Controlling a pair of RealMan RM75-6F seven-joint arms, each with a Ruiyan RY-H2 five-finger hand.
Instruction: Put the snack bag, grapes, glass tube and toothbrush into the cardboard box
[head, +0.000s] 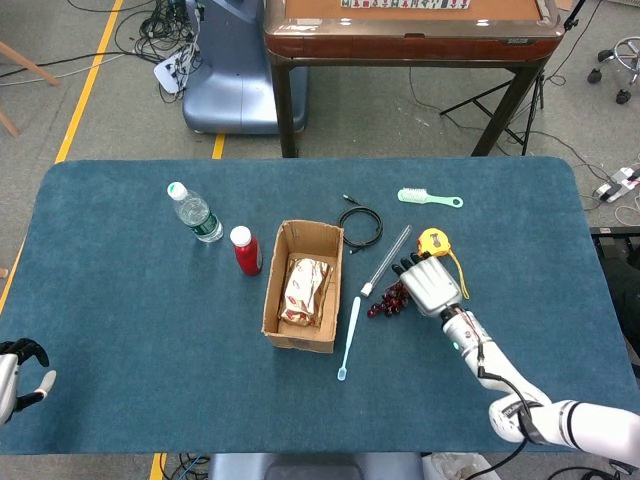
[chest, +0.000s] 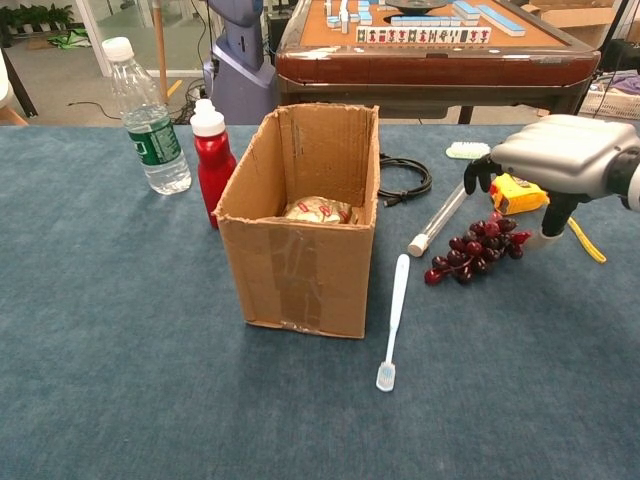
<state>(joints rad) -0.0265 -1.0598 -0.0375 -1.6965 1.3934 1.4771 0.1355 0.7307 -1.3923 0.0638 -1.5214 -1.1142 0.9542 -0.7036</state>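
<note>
The cardboard box (head: 272, 300) (chest: 300, 260) stands open at the table's middle, and the snack bag (head: 306, 290) (chest: 318, 210) lies inside it. A white toothbrush (head: 349, 337) (chest: 394, 318) lies just right of the box. Beyond it the glass tube (head: 385, 260) (chest: 443, 213) lies slanted. The dark red grapes (head: 385, 302) (chest: 476, 248) sit right of the tube. My right hand (head: 430, 284) (chest: 565, 165) hovers low over the grapes' right end, fingers apart and pointing down, holding nothing. My left hand (head: 15, 368) hovers above the table's near left edge, empty.
A yellow tape measure (head: 437, 240) (chest: 515, 192) lies just behind the grapes under my right hand. A green-handled brush (head: 428, 198) and a black cable (head: 360, 225) (chest: 405, 180) lie further back. A water bottle (head: 195, 213) (chest: 148, 120) and red bottle (head: 245, 250) (chest: 210, 155) stand left of the box.
</note>
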